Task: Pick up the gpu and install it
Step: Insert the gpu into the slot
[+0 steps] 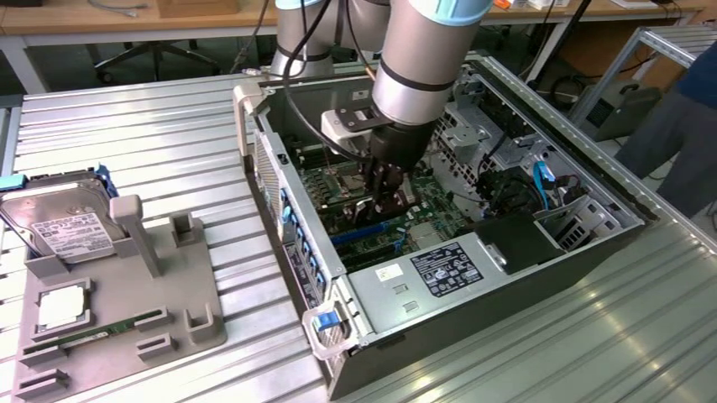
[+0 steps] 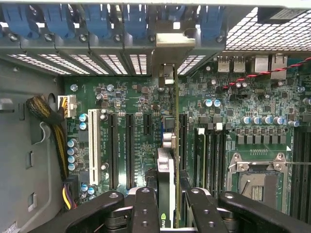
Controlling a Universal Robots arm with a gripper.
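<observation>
My gripper (image 1: 384, 200) reaches down into the open computer case (image 1: 583, 243), over the green motherboard (image 2: 121, 97). It is shut on the gpu (image 2: 166, 170), a thin dark card that the wrist view sees edge-on between the two black fingers (image 2: 145, 208). The card stands upright among the dark expansion slots (image 2: 129, 150), and I cannot tell whether it is seated. Its pale metal bracket (image 2: 167, 51) lies against the case's rear slot openings beneath the blue clips (image 2: 97, 19). In the exterior view the gpu (image 1: 379, 220) is mostly hidden by the gripper.
On the exterior view's left, a grey fixture tray (image 1: 191, 319) carries a silver hard drive (image 1: 67, 225), a processor (image 1: 62, 306) and a green memory stick (image 1: 96, 333). Inside the case are a power supply (image 1: 439, 269), drive cages (image 1: 482, 126), cables (image 2: 51, 126) and a CPU socket (image 2: 255, 179). A person (image 1: 683, 126) stands at the right.
</observation>
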